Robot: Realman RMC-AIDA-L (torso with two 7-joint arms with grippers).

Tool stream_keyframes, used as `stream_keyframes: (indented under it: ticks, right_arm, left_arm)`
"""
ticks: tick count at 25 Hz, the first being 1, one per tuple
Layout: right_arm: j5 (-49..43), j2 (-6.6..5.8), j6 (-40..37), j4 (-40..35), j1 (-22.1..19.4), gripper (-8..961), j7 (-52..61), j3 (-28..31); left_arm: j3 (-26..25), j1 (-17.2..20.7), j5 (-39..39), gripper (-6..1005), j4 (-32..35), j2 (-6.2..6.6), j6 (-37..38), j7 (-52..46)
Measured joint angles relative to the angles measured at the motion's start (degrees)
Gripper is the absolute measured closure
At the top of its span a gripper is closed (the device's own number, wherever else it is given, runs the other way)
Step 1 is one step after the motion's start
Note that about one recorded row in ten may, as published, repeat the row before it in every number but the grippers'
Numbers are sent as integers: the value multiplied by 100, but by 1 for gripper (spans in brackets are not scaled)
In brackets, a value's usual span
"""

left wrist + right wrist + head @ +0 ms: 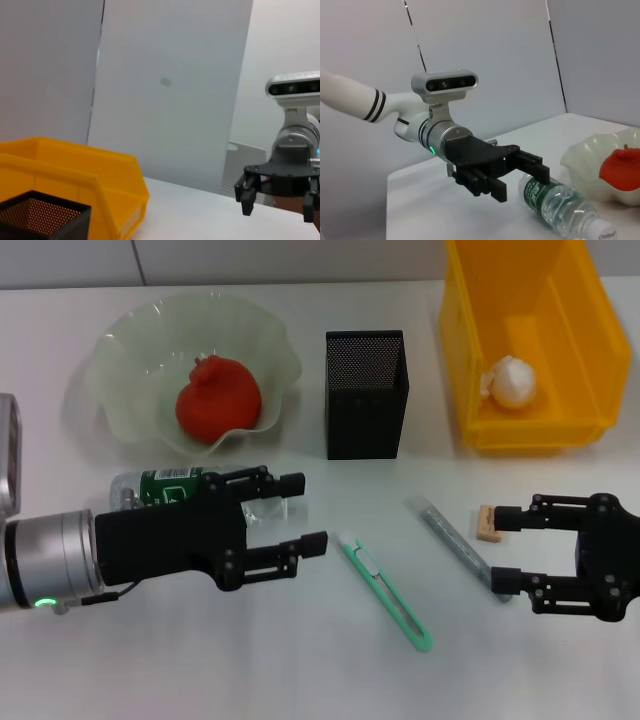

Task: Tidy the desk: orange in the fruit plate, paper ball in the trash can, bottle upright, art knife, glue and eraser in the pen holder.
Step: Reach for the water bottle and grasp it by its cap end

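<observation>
The orange (pixel 218 400) lies in the pale-green fruit plate (pixel 125 340) at the back left. A white paper ball (pixel 514 382) rests in the yellow trash can (pixel 590 330). On the desk, the bottle (pixel 160 483) lies on its side, partly hidden behind my open left gripper (pixel 305 513), which hovers just in front of it. The bottle (pixel 560 205) lies beside that gripper (pixel 520 182) in the right wrist view too. The mint-green art knife (pixel 385 590), grey glue (pixel 450 537) and tan eraser (pixel 487 523) lie front right. My right gripper (pixel 503 550) stands open above the eraser and the glue's near end.
The black mesh pen holder (pixel 365 395) stands at the back centre, between the plate and the trash can. The white desk (pixel 300 670) is bare along its front edge. The left wrist view shows the trash can (pixel 75 170), the holder's rim (pixel 40 212) and the right gripper (pixel 278 205).
</observation>
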Motion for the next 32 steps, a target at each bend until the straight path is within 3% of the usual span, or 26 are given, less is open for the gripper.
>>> stream_keyframes:
  ticks: [12, 22, 27, 28, 29, 32]
  right_arm:
    - [28, 0, 257, 70, 13, 276, 316, 59]
    - [49, 6, 416, 683, 59, 275, 66, 373]
    - [60, 9, 429, 946, 107, 275, -149, 488]
    - [61, 8, 430, 1015, 131, 275, -170, 490]
    - [62, 7, 431, 1048, 145, 275, -171, 490]
    - [63, 6, 436, 1074, 166, 275, -171, 490]
  left_arm:
    - [-7, -31, -81, 289, -5, -16, -169, 3]
    - [19, -187, -627, 290, 372, -18, -239, -545]
    - [334, -242, -676, 290, 1256, 5, -373, -1371]
    - [545, -262, -371, 290, 1829, 25, -425, -1979]
    - [545, -262, -371, 290, 1829, 25, -425, -1979]
    - [717, -376, 699, 290, 3059, 29, -478, -3201]
